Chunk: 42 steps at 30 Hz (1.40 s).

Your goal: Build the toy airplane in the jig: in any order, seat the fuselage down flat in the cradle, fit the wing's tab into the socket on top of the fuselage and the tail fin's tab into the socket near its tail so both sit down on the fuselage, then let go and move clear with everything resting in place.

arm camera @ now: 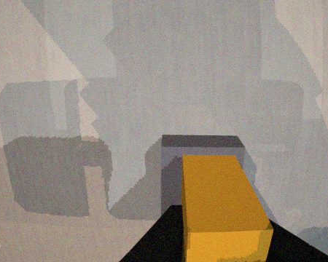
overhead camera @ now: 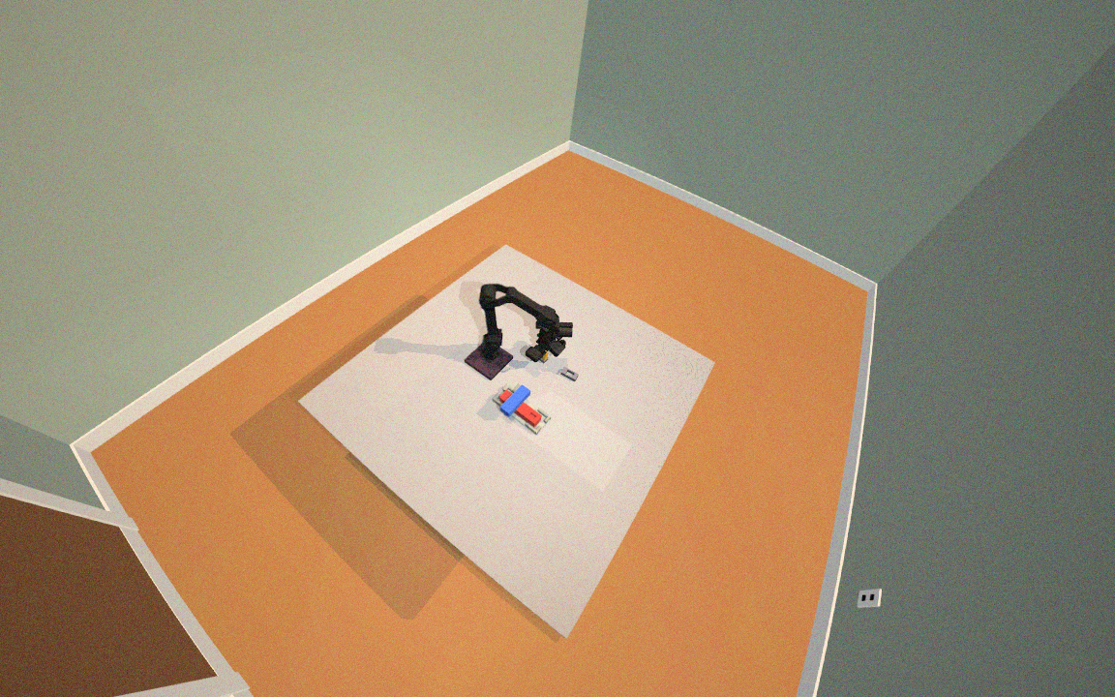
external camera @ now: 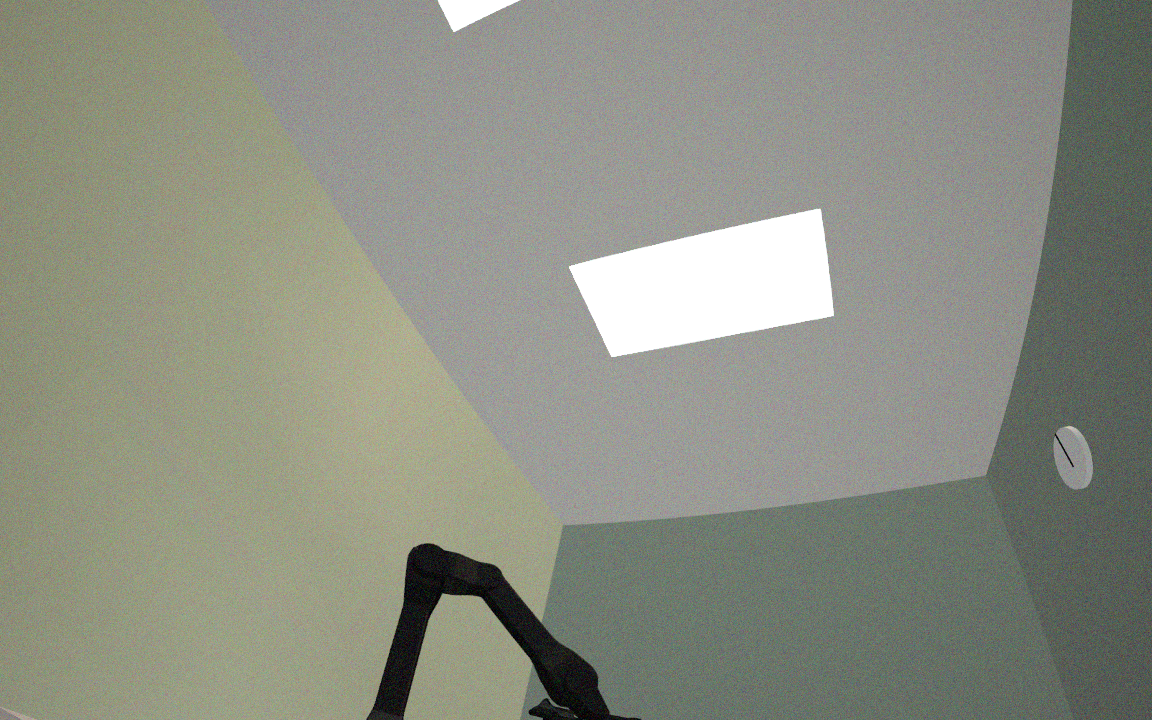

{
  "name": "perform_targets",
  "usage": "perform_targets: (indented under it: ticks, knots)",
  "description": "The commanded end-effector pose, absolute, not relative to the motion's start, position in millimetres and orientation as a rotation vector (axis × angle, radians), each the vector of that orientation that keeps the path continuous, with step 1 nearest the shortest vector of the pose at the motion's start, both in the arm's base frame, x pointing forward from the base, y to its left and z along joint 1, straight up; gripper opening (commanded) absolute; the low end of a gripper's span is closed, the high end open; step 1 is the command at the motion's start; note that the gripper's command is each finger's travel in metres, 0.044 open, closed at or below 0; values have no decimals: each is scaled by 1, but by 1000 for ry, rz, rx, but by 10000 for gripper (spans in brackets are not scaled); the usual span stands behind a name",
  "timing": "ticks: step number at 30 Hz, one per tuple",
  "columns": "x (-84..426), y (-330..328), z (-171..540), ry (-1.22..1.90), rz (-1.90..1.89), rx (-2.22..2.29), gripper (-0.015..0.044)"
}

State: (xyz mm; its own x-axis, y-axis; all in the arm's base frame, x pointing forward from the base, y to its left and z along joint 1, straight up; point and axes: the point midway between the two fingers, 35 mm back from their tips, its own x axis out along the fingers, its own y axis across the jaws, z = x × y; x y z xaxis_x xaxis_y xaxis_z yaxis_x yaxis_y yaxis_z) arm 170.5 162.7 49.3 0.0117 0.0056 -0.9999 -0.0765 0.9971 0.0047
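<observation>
My gripper [overhead camera: 545, 353] [arm camera: 207, 216] is shut on the yellow tail fin [overhead camera: 544, 356] [arm camera: 222, 193]. The fin stands upright at a grey holder [arm camera: 202, 141]; whether its bottom is still inside the holder is hidden. The red fuselage [overhead camera: 531, 415] lies in the pale cradle [overhead camera: 533, 430], in front of the gripper in the top view. The blue wing [overhead camera: 515, 400] lies crosswise on top of the fuselage. A small dark socket shows near the fuselage's other end, with nothing in it. The tabs and exact seating are too small to tell.
A small grey slotted holder [overhead camera: 569, 374] stands to the right of the gripper on the pale table top [overhead camera: 492, 494]. The arm's dark base [overhead camera: 488, 360] is left of the gripper, behind the cradle. The exterior view shows mostly walls, ceiling and the upper arm [external camera: 522, 617].
</observation>
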Motion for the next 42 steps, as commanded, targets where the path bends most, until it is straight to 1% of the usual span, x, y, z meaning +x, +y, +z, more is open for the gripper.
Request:
perform_targets:
  ticks: [1, 36, 42]
  knots:
    - [174, 166, 61, 1553, 68, -47, 0]
    - [170, 163, 172, 1553, 68, -47, 0]
    - [172, 161, 176, 1552, 68, -47, 0]
